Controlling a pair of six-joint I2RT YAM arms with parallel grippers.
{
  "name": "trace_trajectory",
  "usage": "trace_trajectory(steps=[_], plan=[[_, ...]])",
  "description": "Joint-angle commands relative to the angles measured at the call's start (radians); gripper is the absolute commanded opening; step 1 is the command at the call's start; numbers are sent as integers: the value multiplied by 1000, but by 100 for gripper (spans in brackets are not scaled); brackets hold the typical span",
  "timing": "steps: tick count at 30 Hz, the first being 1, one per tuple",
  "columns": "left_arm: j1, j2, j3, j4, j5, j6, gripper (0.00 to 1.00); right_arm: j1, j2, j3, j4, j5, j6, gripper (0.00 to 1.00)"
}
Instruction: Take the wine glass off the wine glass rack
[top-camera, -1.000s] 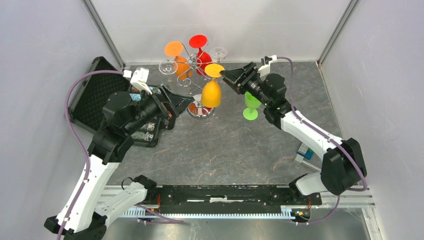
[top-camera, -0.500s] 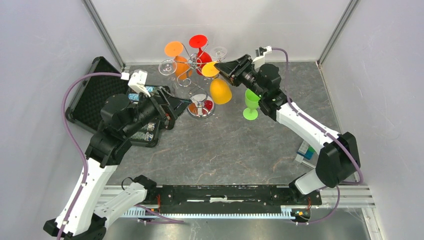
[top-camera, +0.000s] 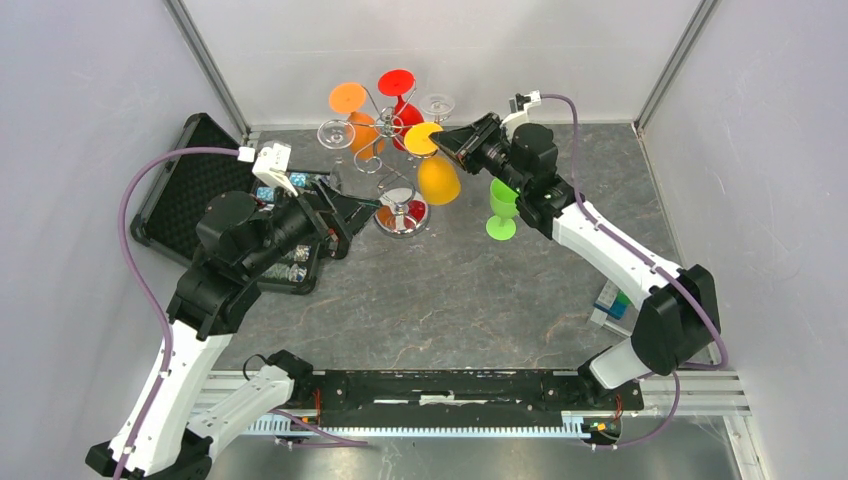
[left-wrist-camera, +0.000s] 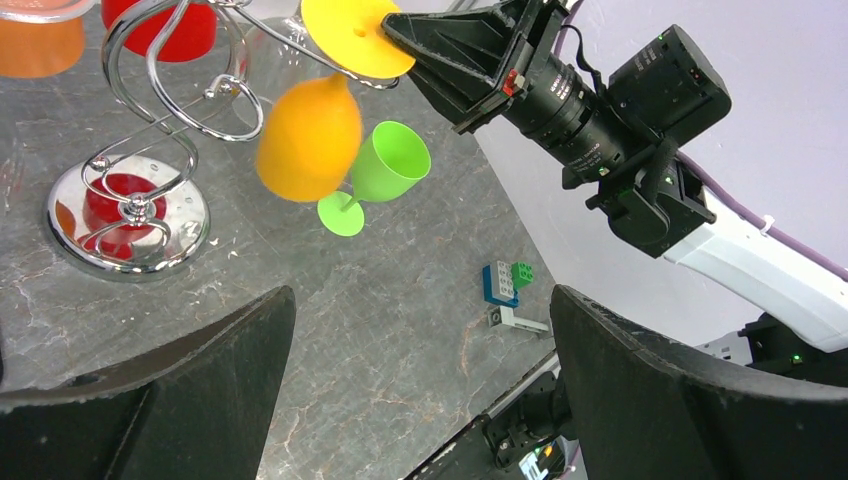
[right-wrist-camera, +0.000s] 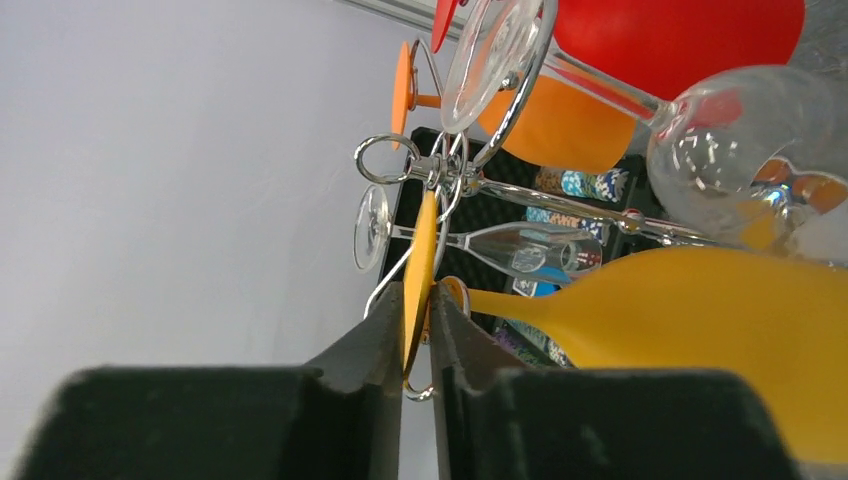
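Observation:
The chrome wine glass rack (top-camera: 385, 150) stands at the back on its round mirrored base (top-camera: 400, 215), with red, orange and clear glasses hanging from it. A yellow wine glass (top-camera: 438, 180) hangs tilted from a scroll arm on the rack's right side. My right gripper (top-camera: 437, 143) is shut on the edge of that glass's flat foot (right-wrist-camera: 420, 260), with a finger on each face. The yellow bowl (right-wrist-camera: 700, 320) lies to the right in the right wrist view. My left gripper (left-wrist-camera: 420, 390) is open and empty, just left of the rack's base (left-wrist-camera: 128, 215).
A green wine glass (top-camera: 502, 208) stands upright on the table just under my right arm. An open black case (top-camera: 185, 190) lies at the left. Toy bricks (top-camera: 610, 300) lie by the right wall. Red (right-wrist-camera: 680, 30) and clear (right-wrist-camera: 740, 140) glasses hang close by.
My right gripper moved up and left and closed on the yellow glass's foot. The yellow bowl swung out to the right and now hangs tilted. The left arm barely shifted.

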Motion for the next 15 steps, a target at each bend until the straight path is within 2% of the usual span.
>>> trace_trajectory(steps=[1,2,3,9,15], plan=[[-2,-9,24,13,1,40,100,2,3,57,-23,26,-35,8],[-2,-9,24,13,0,41,100,2,1,61,-22,33,-34,1],[-2,-9,25,13,1,40,100,3,-6,65,-23,47,-41,0],[-2,-16,48,-22,-33,59,100,14,-65,78,-48,136,-68,0],[-2,-15,50,-22,-49,57,100,23,-108,30,-66,146,-53,0]])
